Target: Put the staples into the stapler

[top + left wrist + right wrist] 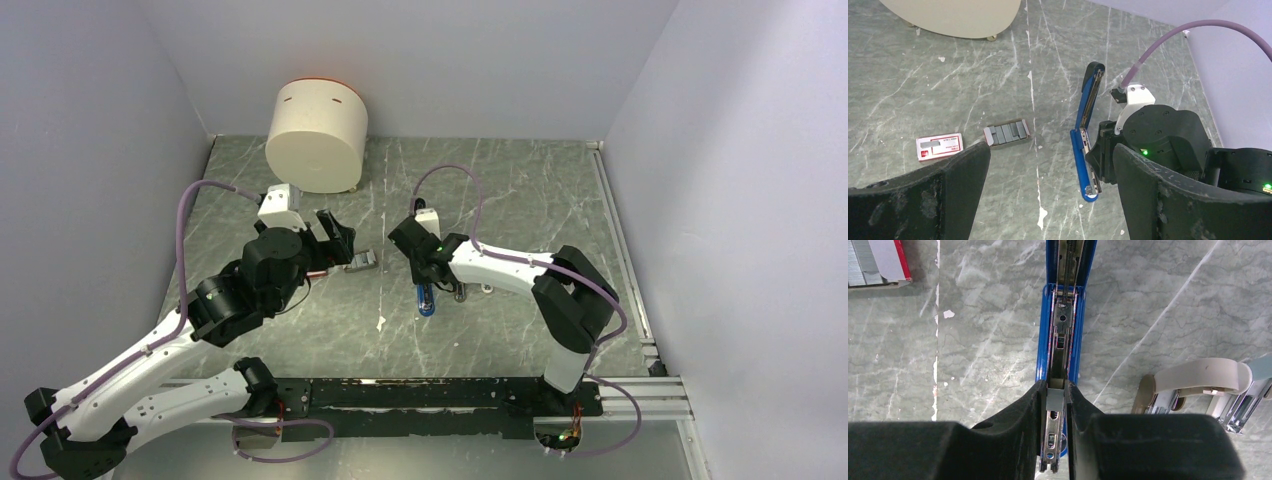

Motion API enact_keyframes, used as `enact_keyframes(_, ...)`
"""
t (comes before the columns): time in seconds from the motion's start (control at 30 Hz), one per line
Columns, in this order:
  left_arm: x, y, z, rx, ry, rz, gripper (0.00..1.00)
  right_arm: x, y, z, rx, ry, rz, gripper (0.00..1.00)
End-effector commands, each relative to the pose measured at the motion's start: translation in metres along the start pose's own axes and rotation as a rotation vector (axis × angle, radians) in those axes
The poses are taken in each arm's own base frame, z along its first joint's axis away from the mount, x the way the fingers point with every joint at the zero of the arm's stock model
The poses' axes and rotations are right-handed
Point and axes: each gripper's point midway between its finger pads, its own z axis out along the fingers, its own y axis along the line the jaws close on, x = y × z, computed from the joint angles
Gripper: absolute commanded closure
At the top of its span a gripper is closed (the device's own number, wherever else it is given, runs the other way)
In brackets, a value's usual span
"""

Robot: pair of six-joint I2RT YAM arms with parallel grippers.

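Observation:
The stapler (1081, 165) lies swung open on the table, blue base flat and top arm (1091, 90) stretched away. My right gripper (1056, 392) is shut on the stapler's silver metal channel (1053, 440), and a small grey piece sits between the fingertips. From above, the stapler (426, 298) pokes out under that gripper (432, 278). The staples' red lid with white label (939, 146) and the tray of silvery-grey staple blocks (1006, 133) lie left of the stapler. My left gripper (1050, 150) hovers open above the table to the left of the stapler, holding nothing.
A large cream cylinder (318, 135) stands at the back left. Tan and pale-blue oblong pieces (1198, 382) lie just right of the stapler, under the right arm (500, 265). Walls close in the table on three sides.

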Motion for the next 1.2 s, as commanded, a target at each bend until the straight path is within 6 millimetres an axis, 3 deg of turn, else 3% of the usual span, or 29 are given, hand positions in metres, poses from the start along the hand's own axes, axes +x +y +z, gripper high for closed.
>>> enact_keyframes(0.0,-0.011,-0.002,0.000,0.004,-0.037,-0.020,0.03,0.005,-0.006,0.006,0.014,0.010,-0.010,0.77)
enact_keyframes(0.27,-0.009,-0.002,0.000,0.006,-0.033,-0.021,0.03,0.001,0.000,0.002,-0.014,0.004,-0.013,0.71)
enact_keyframes(0.67,-0.013,-0.001,-0.003,0.007,-0.041,-0.028,0.04,-0.032,0.010,-0.023,-0.067,-0.092,0.048,0.69)
enact_keyframes(0.9,-0.024,0.007,-0.009,-0.028,-0.077,-0.037,0.03,-0.051,0.043,-0.031,-0.195,-0.109,0.018,0.65)
enact_keyframes(1.17,-0.068,0.035,-0.026,-0.143,-0.228,0.080,0.03,-0.064,0.098,-0.020,-0.283,-0.108,-0.063,0.59)
